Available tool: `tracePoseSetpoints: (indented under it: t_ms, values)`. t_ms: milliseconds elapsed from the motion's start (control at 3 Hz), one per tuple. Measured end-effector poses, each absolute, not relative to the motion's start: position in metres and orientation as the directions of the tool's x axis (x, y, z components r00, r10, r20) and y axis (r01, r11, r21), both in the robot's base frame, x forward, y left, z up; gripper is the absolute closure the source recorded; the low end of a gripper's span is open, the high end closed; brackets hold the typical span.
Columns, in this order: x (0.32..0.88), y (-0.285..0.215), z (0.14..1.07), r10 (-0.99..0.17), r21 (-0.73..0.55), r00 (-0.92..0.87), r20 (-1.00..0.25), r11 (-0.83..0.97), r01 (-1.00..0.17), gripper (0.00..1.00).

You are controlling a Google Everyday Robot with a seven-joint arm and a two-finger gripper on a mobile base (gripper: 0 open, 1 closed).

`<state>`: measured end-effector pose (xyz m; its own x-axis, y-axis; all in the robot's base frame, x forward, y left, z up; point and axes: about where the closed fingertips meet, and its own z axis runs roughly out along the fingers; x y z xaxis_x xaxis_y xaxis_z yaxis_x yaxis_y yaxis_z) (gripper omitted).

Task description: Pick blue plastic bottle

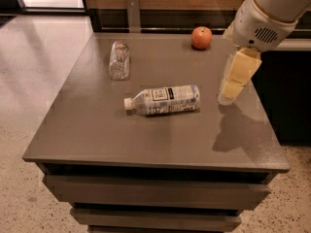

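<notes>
The blue plastic bottle [164,100] lies on its side near the middle of the grey table [97,130], white cap pointing left, white-and-pale-blue label with dark print facing up. My gripper [232,84] hangs from the white arm at the upper right, well above the table and a short way to the right of the bottle's base. It touches nothing and holds nothing.
A clear crinkled bottle without a label [119,59] lies at the back left of the table. A red apple [201,37] sits at the back edge. A wooden wall with a metal post [132,12] runs behind. The floor lies to the left.
</notes>
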<state>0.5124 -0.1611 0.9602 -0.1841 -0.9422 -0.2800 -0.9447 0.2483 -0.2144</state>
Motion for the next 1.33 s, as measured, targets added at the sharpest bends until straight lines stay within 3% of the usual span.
tracePoseSetpoints:
  t_ms: [333,667,1333]
  values:
    - [0.533,-0.124,0.94,-0.945,-0.145,-0.107,-0.308,0.158,-0.977,0.0]
    - [0.534,-0.123,0.938,-0.945,-0.148,-0.107,-0.31,0.159,-0.976,0.0]
    - [0.535,-0.067,0.924,-0.968,-0.173,0.1,-0.229,-0.061,-0.983,0.0]
